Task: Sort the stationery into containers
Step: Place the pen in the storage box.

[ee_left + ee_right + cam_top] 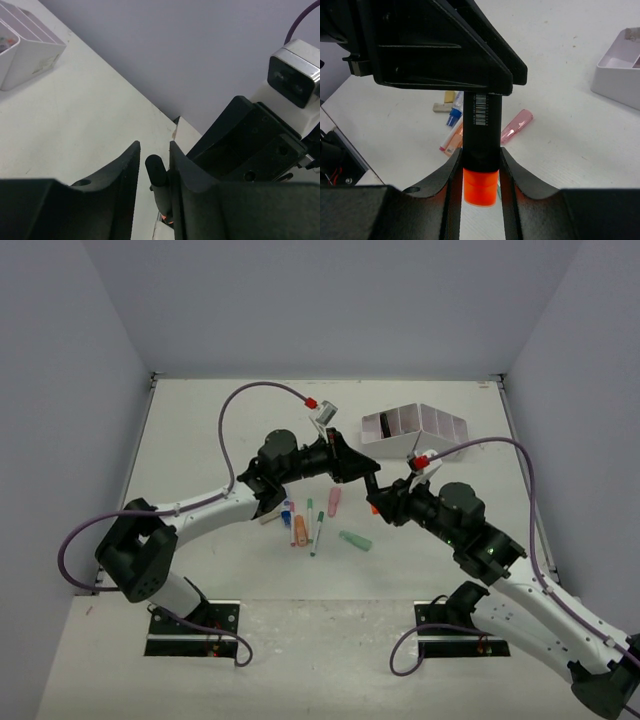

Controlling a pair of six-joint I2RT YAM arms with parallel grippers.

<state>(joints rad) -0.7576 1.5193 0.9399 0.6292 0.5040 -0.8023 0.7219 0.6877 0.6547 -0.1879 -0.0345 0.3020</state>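
Right wrist view: my right gripper (480,167) holds the orange highlighter (481,125) by its cap, so my left gripper (154,152), pinched narrow on the black end, can take it.

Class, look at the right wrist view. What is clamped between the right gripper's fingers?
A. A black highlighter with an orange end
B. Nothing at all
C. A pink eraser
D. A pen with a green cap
A: the black highlighter, its orange end pointing down, sits between the fingers of the right gripper, which is shut on it.
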